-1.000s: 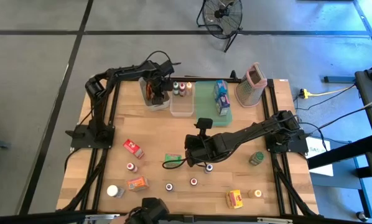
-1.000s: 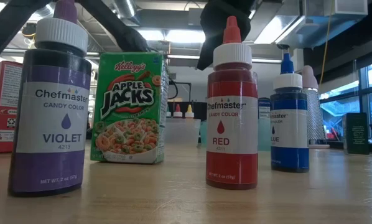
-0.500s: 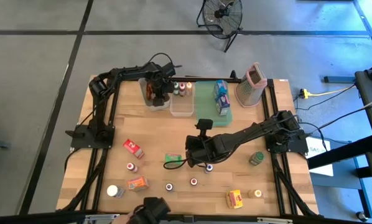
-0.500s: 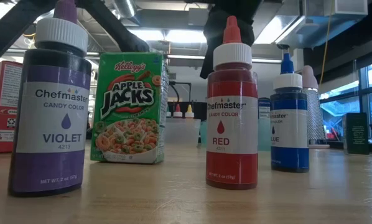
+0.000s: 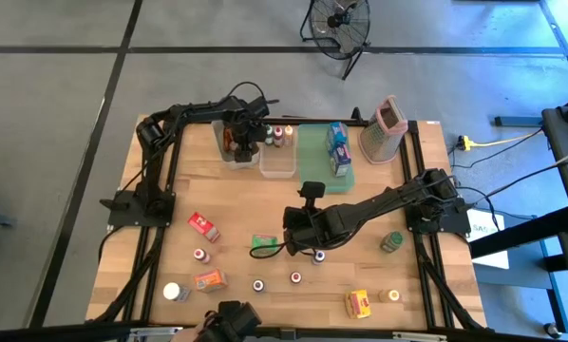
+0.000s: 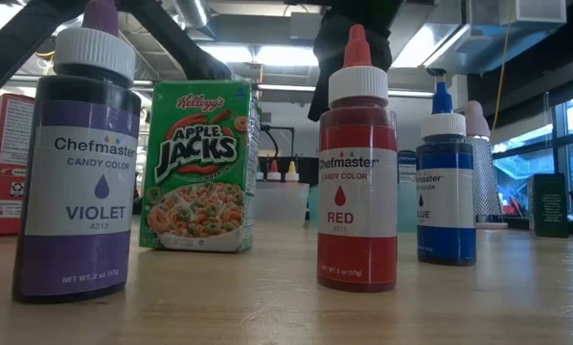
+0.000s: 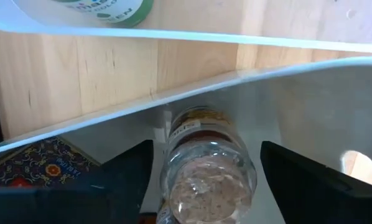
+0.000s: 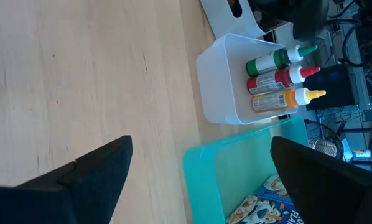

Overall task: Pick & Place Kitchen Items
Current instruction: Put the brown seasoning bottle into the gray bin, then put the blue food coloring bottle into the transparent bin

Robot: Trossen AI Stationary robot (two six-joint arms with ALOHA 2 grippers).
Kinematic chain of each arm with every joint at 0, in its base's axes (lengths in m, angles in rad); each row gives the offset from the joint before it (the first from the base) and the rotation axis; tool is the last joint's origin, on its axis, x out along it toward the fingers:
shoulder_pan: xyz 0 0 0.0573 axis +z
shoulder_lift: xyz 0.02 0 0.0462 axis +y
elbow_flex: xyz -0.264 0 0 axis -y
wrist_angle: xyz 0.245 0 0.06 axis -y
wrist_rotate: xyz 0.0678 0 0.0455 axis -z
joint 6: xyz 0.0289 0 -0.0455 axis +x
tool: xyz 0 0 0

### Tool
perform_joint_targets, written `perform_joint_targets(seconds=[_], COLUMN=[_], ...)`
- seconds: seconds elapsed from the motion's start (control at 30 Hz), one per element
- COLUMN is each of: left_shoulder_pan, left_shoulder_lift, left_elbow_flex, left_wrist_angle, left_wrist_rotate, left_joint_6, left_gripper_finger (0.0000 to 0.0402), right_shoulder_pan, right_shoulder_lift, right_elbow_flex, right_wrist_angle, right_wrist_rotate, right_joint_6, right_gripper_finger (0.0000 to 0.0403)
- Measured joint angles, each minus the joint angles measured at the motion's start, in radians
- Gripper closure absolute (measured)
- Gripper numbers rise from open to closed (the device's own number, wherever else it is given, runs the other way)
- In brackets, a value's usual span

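Dropping off: left tool (image 7: 201,180) released, straddling spice jar (image 7: 206,163) now standing in bin (image 5: 235,152); right tool (image 8: 198,180) spread wide over counter (image 5: 236,204), holding still.

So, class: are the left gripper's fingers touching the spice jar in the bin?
Apart. The left wrist view shows gaps between the spice jar and both fingers.

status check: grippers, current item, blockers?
Left gripper open around the spice jar standing in the clear bin. Right gripper open mid-table above bare counter. Nothing blocking.
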Motion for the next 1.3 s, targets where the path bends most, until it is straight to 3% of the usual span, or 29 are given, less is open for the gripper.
perform_joint_targets(seconds=[0.7, 0.93, 1.03, 1.17, 1.3], left_shoulder_pan=[-0.062, -0.084, -0.093, -0.112, -0.151], left_shoulder_lift=[-0.234, -0.371, -0.442, -0.534, -0.614], left_elbow_flex=[-0.003, -0.002, -0.005, -0.005, -0.005], left_wrist_angle=[-0.02, -0.049, -0.058, -0.091, -0.145], left_wrist_rotate=[0.015, 0.019, 0.024, 0.025, 0.036], left_joint_6=[-0.026, -0.096, -0.143, -0.282, -0.342], left_gripper_finger=[0.0103, 0.0105, 0.0104, 0.0105, 0.0105], right_shoulder_pan=[0.0, 0.0, 0.004, 0.026, 0.055], right_shoulder_lift=[0.0, 0.0, 0.0, 0.0, -0.021], right_elbow_flex=[0.0, 0.0, 0.012, 0.084, 0.148], right_wrist_angle=[0.013, 0.012, -0.015, -0.146, -0.278], right_wrist_rotate=[0.0, 0.003, 0.071, 0.259, 0.248], right_joint_6=[-0.008, -0.118, -0.111, 0.038, 0.153], right_gripper_finger=[0.0019, 0.0019, 0.0019, 0.0019, 0.0019])
